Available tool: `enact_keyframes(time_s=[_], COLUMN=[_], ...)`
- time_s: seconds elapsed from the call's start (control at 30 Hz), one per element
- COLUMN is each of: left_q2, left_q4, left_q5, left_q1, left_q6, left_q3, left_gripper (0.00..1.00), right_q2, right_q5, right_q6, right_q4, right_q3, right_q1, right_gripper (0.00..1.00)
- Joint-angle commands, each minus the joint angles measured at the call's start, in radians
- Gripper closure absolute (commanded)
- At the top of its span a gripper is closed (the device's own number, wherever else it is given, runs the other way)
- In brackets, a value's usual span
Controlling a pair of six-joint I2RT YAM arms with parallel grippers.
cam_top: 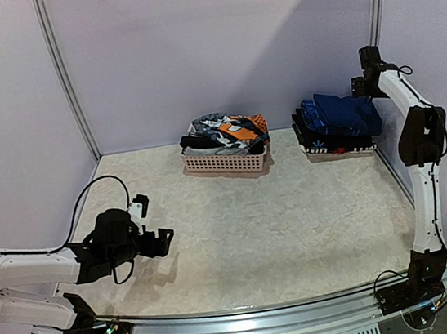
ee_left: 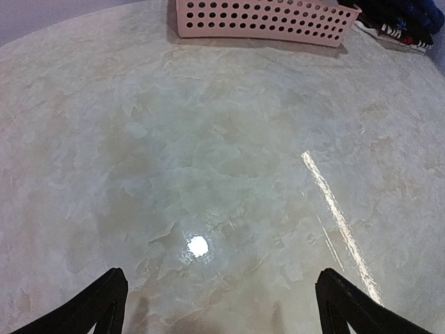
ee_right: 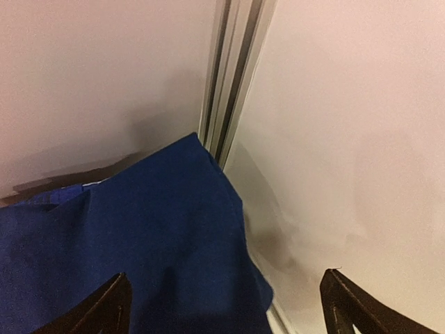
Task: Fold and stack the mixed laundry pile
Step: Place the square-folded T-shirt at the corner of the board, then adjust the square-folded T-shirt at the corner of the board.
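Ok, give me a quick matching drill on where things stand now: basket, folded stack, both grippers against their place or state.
Things:
1. pink basket
2. folded stack
3. left gripper
4. right gripper

Place or state:
A. open, just above the blue garment
B. far middle of the table, holding unfolded clothes
C. far right corner, by the wall
D. open, low over bare tabletop at the near left

Pairs: 1-B, 2-C, 3-D, 4-A

Tbl (cam_top: pixel 256 228) w/ basket (cam_top: pixel 225 163), folded stack (cam_top: pixel 337 123)
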Motion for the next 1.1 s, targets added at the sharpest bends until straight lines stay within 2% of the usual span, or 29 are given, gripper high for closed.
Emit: enact_keyframes(time_s=[0.0,0.4,0.63,0.77,1.07], left_q2=[0.009,0.015,0.037,0.046,0.049], left_q4=[0.011,0.020,0.021,0.027,0.023], left_q5=[0.000,0.004,0.001,0.007,0.012], left_q1=[-0.007,-0.007,-0.007,-0.007,-0.007], left_q6=[0.003,0.005,0.011,0.010,0.006], left_q3=[-0.004,-0.006,0.011,0.016,0.016], left_gripper=[0.04,0.04,0.04,0.04,0.04], right_q2=[-0.092,-0.157,-0.184,-0.192,-0.117], right_q5=[-0.021,-0.049,-0.118,-0.164,-0.206], right_q6=[0.007,-0.006,-0.008,-0.040,-0.083], right_q4=[0.005,-0.022,-0.055,-0.040,-0.062], right_q3=[-0.044,-0.069,-0.074,-0.098,-0.116], right_q1=[0.006,0.042,0.072,0.141,0.215], right_gripper=[0.01,0.01,0.01,0.01,0.05])
